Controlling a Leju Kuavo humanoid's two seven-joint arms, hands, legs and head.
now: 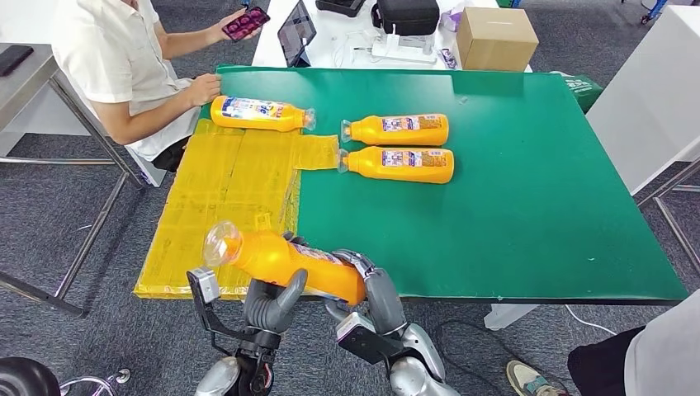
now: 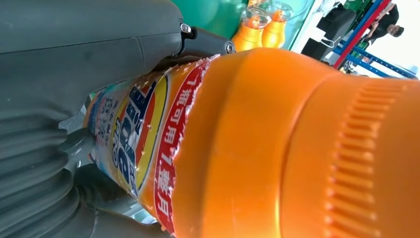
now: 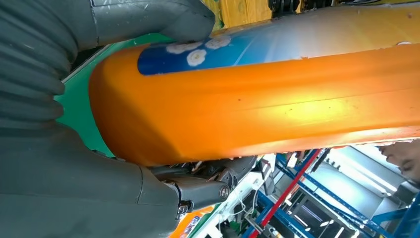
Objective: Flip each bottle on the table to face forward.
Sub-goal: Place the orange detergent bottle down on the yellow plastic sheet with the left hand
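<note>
Both robot hands hold 1 orange plastic bottle with a clear cap and a printed label at the near edge of a green table. The left hand cups the bottle from beneath, its thick grey thumb rising against the side. The right hand wraps the bottle's flat base end, dark fingers curling over the top. The bottle lies tilted, its clear cap angled up and away to the left of both hands, above a yellow taped sheet covering the table's left part. In the left wrist view the label's red band and blue lettering sit close beside the grey hand. Beyond the hands, well apart, 3 more orange bottles lie on their sides: 2 side by side on the green surface, and 1 further left, near a seated person's hand.
</note>
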